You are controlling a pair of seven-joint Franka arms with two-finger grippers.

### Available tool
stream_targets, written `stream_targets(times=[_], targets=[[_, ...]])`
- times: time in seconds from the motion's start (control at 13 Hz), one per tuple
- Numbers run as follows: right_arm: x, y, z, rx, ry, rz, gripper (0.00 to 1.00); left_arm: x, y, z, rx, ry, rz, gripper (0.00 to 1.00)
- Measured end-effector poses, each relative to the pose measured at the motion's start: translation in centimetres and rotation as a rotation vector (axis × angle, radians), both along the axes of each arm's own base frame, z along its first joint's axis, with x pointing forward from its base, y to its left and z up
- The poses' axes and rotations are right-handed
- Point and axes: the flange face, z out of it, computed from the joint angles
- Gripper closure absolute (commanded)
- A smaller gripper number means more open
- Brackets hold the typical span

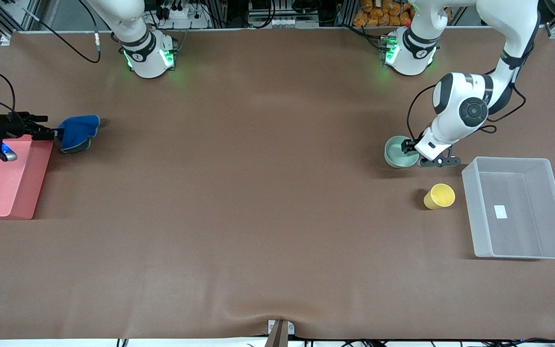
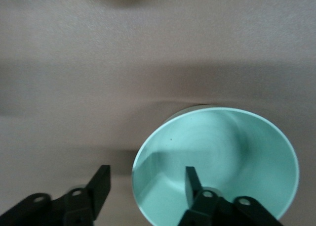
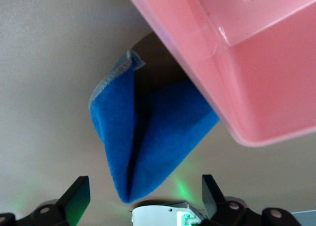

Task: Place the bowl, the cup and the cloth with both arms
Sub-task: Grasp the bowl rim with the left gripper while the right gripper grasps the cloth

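While our left gripper sits low at the small round pale mint-green bowl, its jaws stand wide: one black finger reaches inside the bowl against the wall and the other finger is outside, so the rim lies between them, not yet pinched. That bowl rests on the brown table toward the left arm's end. Nearer the front camera stands the small plain yellow tapered cup, upright just beside the clear plastic bin.

Our right gripper hangs at the right arm's end, over the edge of the pink plastic tray. Its jaws are spread wide in the right wrist view, gripping nothing. The soft bright-blue fabric cloth lies crumpled just past the fingertips, beside the tray.
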Motion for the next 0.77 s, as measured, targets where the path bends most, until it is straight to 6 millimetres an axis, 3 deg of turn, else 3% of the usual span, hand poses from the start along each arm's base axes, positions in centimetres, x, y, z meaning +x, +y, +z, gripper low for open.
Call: stream_targets(times=[0.08, 0.38, 0.62, 0.77], targets=[[0.0, 0.1, -0.4, 0.004, 0.003, 0.001, 0.0, -0.1, 0.0, -0.4, -0.001, 0.003, 0.0, 1.0], [-0.1, 0.3, -1.7, 0.017, 0.018, 0.0, 0.0, 0.4, -0.1, -0.1, -0.003, -0.012, -0.002, 1.0], [-0.2, 0.5, -2.5, 0.031, 0.025, -0.008, 0.0, 2.3, 0.0, 2.4, -0.001, -0.03, 0.0, 1.0], [-0.2, 0.5, -2.9, 0.035, 0.027, -0.011, 0.0, 5.0, 1.1, 6.0, 0.007, -0.004, 0.006, 1.0]])
